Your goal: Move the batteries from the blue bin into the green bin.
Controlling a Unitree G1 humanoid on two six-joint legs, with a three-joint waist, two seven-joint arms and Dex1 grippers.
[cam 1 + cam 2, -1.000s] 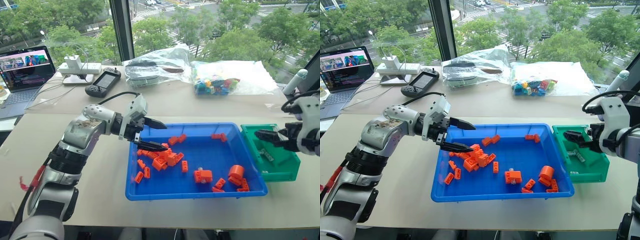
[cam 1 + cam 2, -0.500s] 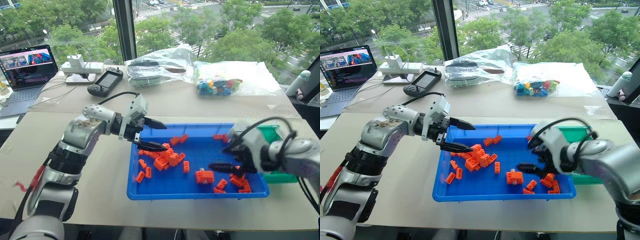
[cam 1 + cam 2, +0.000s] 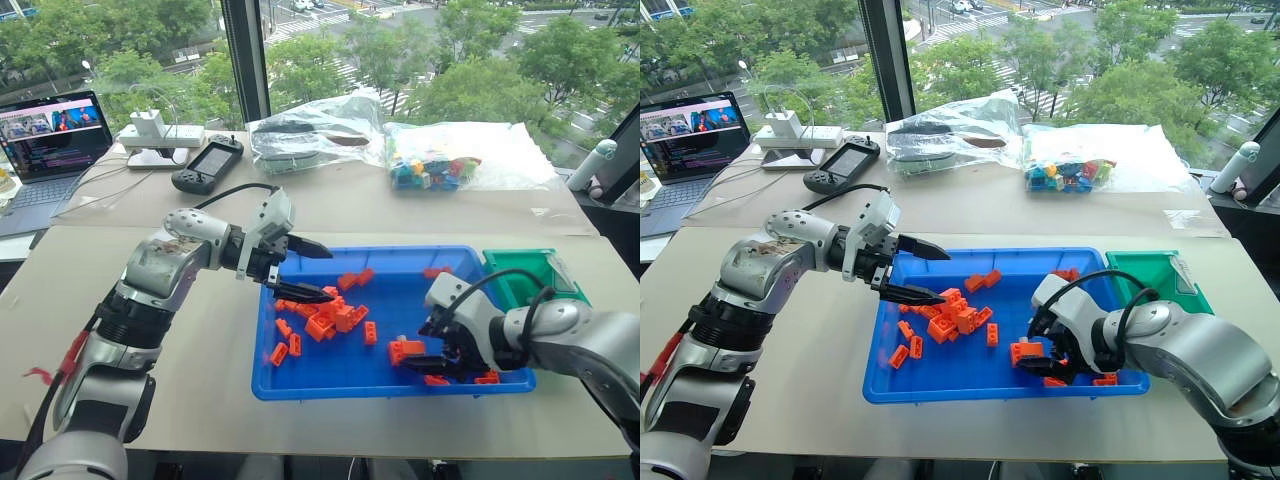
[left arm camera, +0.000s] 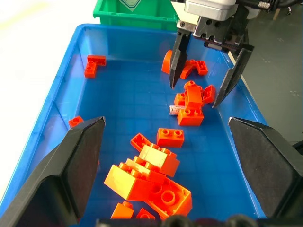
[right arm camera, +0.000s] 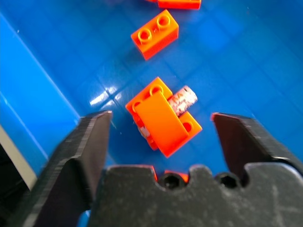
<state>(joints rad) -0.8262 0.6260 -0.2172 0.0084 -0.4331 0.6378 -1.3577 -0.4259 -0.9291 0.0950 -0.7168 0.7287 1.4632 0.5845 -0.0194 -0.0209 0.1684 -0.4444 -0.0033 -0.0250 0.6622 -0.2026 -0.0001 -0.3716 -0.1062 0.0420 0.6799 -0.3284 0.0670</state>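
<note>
Your right claw [image 4: 207,90] hangs open and empty in the large shallow blue plastic bin [image 3: 300,380], lower right of the head view, its fingers straddling a slim silvery battery [image 5: 182,100] half under an orange brick [image 5: 163,118]. The head view shows only that battery's pale end. Your left claw [image 3: 305,270] gapes empty at centre-left.

No word, brand or number can be read anywhere. The open laptop's screen [image 3: 52,122], at the desk's far left corner, carries lines of text too small to read. The small green plastic bin [image 4: 135,13] bears a white marking, indistinct.
</note>
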